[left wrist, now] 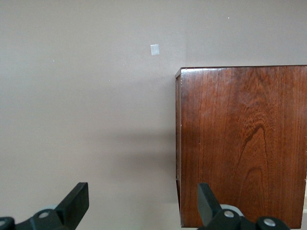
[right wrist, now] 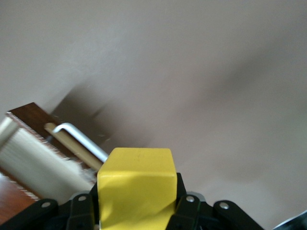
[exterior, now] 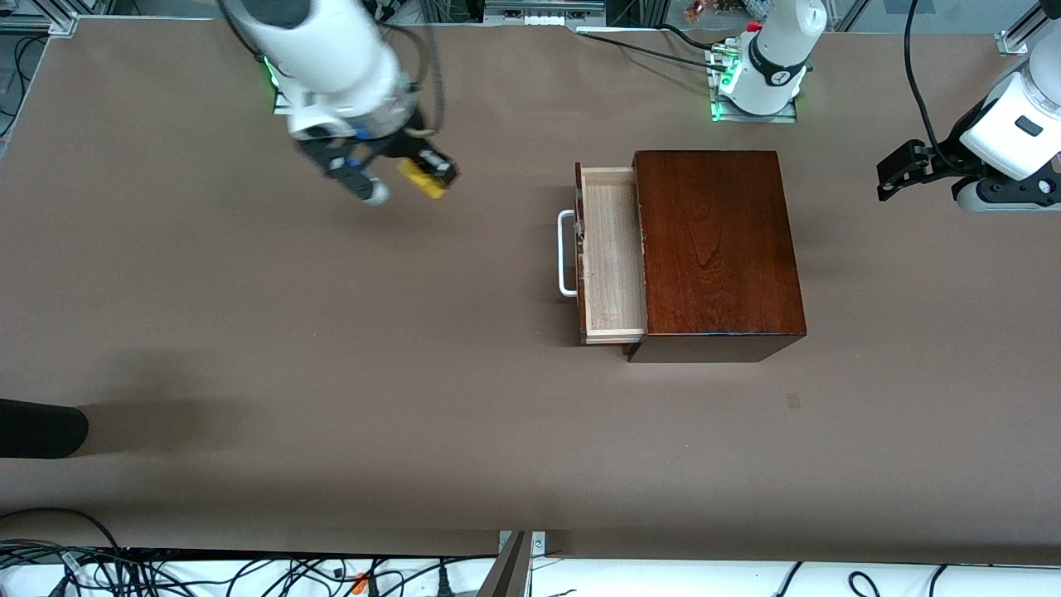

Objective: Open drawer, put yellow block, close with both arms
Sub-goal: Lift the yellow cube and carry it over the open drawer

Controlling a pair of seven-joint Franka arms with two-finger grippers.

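Yellow is what we spot first: the yellow block point(exterior: 422, 178) is clamped in the right gripper point(exterior: 404, 178), up in the air over bare table point(exterior: 249, 332) toward the right arm's end. We see the drawer point(exterior: 612, 253) pulled out of the wooden box point(exterior: 717, 249), its white handle point(exterior: 566, 253) facing the block's end of the table. Our left gripper point(left wrist: 144, 206) waits with its fingers spread apart, over the table just beside the box.

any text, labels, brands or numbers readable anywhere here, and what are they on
None can be read.
Left arm's base: a small round mark on its dark band, too small to read.
Wooden box, drawer, yellow block: plain faces, no lettering.
Small pale square on the table: blank.
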